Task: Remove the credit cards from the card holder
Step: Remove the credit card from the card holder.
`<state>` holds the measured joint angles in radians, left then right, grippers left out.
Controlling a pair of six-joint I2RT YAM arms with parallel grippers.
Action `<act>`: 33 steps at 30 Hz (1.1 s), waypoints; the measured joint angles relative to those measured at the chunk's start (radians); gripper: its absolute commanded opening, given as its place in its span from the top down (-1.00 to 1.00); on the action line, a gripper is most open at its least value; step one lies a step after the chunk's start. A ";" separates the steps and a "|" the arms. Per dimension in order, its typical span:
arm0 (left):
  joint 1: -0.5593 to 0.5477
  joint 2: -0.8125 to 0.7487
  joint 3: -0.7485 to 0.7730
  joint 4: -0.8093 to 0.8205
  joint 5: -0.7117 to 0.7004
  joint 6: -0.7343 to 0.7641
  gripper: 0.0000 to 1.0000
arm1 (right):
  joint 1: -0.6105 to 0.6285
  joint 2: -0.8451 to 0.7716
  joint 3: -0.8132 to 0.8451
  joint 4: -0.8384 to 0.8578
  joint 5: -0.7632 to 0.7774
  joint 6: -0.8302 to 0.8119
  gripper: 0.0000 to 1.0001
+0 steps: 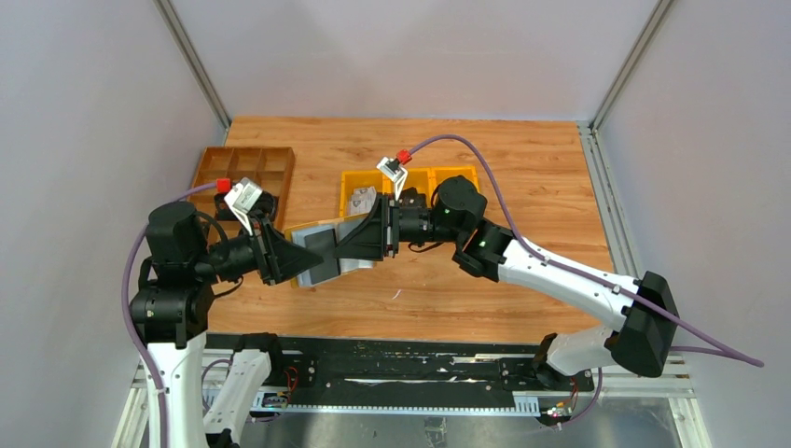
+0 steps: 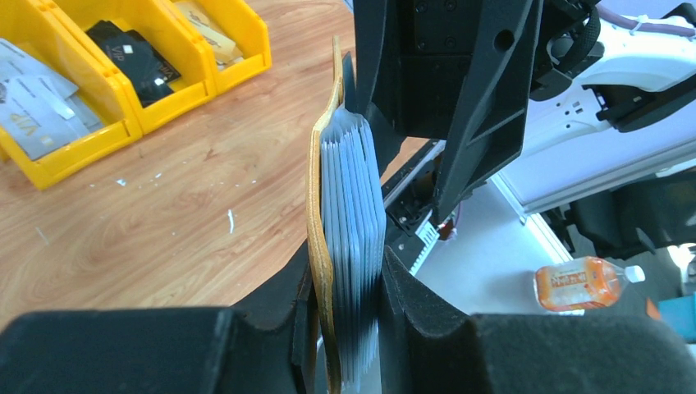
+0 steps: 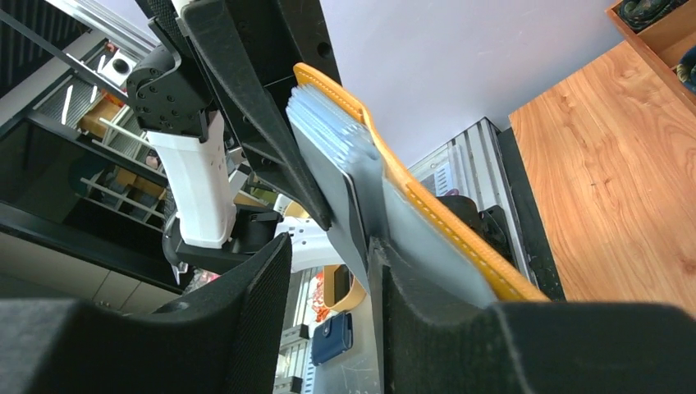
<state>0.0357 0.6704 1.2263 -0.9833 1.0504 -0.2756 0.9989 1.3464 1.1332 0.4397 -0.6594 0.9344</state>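
The mustard-yellow card holder (image 1: 322, 254) hangs open above the table between both arms. My left gripper (image 1: 289, 257) is shut on it; in the left wrist view its jaws (image 2: 349, 263) pinch the yellow cover (image 2: 318, 213) and a stack of grey inner sleeves (image 2: 353, 197). My right gripper (image 1: 347, 245) is at the holder's other end. Its jaws (image 3: 328, 246) stand open, with a grey card or sleeve edge (image 3: 349, 209) lying against one finger (image 3: 410, 328) and a gap to the other. A black card (image 2: 135, 57) and a silvery card (image 2: 33, 115) lie in the yellow bins.
A row of bright yellow bins (image 1: 410, 182) stands behind the grippers, seen also as yellow bins (image 2: 156, 111) in the left wrist view. A brown divided tray (image 1: 244, 173) sits at the back left. An orange bottle (image 2: 579, 283) and a blue wallet (image 3: 332, 338) lie below the table.
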 measured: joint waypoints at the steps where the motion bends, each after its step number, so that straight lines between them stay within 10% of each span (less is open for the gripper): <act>1: 0.000 0.003 0.003 0.001 0.006 -0.006 0.84 | 0.000 0.000 0.000 0.002 -0.002 0.003 0.21; 18: 0.001 -0.071 -0.098 0.265 0.087 -0.295 0.07 | 0.016 0.004 -0.042 0.121 0.006 0.073 1.00; 33: 0.001 -0.071 -0.146 0.439 0.181 -0.470 0.42 | 0.026 -0.048 -0.115 0.213 0.035 0.122 1.00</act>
<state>0.0368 0.5999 1.0805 -0.5442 1.2316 -0.7452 1.0252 1.2980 1.0183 0.6525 -0.6243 1.0561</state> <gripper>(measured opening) 0.314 0.007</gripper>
